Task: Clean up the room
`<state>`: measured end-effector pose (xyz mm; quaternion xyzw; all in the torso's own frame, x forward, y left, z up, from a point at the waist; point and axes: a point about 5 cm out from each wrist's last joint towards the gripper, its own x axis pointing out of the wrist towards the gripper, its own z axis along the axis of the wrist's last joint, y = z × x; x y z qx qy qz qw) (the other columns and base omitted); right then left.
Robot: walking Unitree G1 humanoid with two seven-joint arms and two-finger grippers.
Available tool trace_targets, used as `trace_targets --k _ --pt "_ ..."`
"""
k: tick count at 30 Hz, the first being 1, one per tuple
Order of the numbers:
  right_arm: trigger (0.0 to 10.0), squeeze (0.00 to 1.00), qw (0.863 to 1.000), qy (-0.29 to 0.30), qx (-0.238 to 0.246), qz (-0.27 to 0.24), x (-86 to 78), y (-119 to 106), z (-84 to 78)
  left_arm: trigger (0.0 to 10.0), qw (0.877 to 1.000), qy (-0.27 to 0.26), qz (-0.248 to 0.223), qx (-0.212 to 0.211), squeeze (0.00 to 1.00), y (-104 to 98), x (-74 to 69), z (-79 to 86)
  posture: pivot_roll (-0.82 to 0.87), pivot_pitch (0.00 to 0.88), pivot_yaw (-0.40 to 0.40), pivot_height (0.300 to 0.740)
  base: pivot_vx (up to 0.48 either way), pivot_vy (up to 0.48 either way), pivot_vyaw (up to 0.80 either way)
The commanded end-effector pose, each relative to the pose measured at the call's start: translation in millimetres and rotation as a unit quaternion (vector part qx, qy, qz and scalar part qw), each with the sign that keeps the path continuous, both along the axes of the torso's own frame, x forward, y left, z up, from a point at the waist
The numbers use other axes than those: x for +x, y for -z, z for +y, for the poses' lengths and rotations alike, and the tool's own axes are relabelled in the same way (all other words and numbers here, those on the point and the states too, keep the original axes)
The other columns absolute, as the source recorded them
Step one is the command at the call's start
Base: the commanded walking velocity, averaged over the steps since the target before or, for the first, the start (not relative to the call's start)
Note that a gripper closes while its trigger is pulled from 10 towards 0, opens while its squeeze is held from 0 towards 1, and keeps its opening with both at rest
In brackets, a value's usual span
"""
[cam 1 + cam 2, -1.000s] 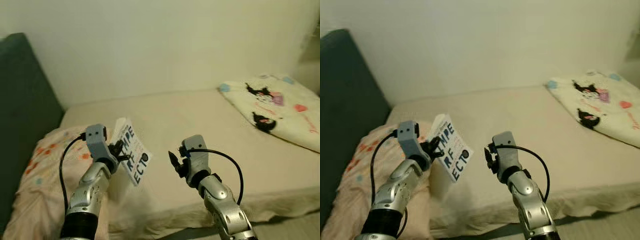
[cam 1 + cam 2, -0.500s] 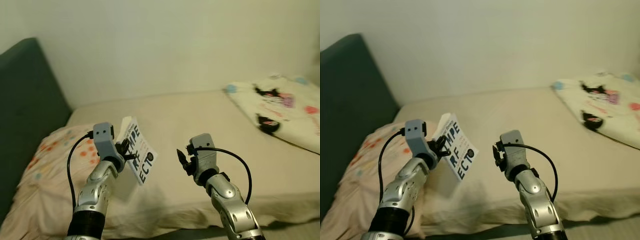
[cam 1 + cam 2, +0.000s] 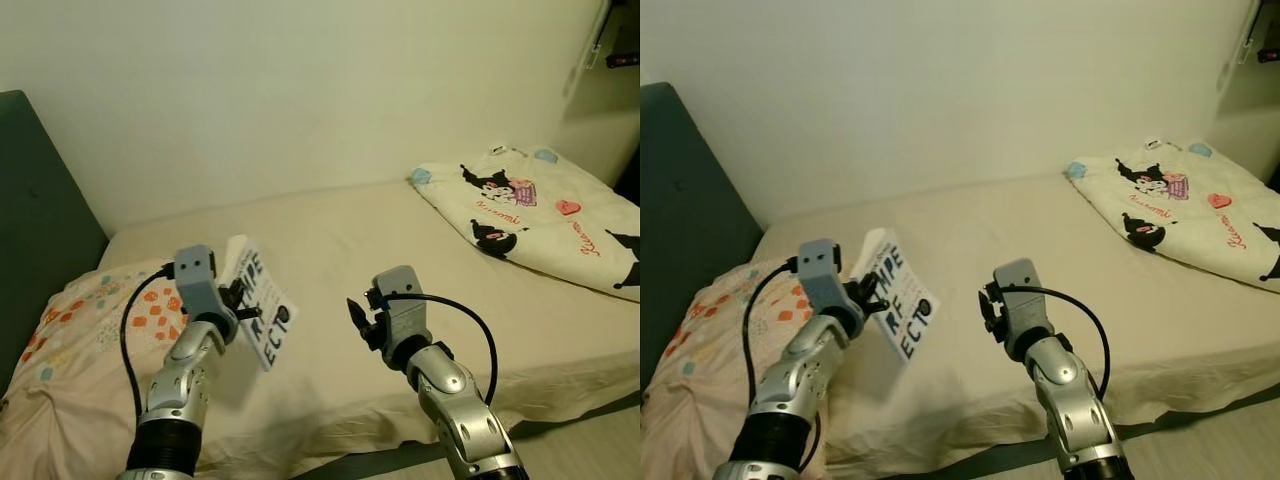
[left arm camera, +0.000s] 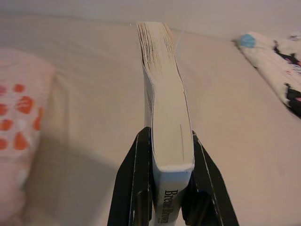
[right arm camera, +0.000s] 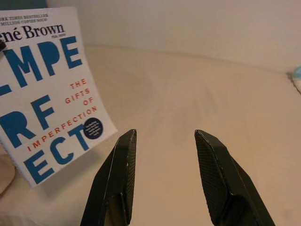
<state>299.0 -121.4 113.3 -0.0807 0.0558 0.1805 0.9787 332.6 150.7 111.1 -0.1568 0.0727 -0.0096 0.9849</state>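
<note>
A white paperback book with large blue cover lettering is held up in the air above the bed, near its head end, tilted with its cover facing the right arm. The left gripper pinches it at the spine end, one black finger pressed on each cover. The right gripper hovers over the beige sheet just beside the book, its fingers spread apart with nothing between them. An orange-spotted pillow lies under the left arm by the dark headboard. A cartoon-printed blanket lies well apart toward the foot.
</note>
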Motion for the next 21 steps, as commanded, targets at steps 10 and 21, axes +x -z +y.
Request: trace_targets --k 10,21 --pt "10.0 0.0 0.999 -0.032 -0.008 0.013 0.8 3 5.5 10.0 0.959 -0.109 0.144 -0.22 0.0 47 -2.9 -3.2 -0.12 0.063 0.005 0.68 0.0 0.0 0.0" --pt "10.0 0.0 0.999 -0.049 -0.012 0.01 4.9 -3 5.4 10.0 0.92 -0.174 0.164 -0.309 0.0 63 -2.3 -3.2 -0.13 0.076 0.005 0.635 0.0 0.0 0.0"
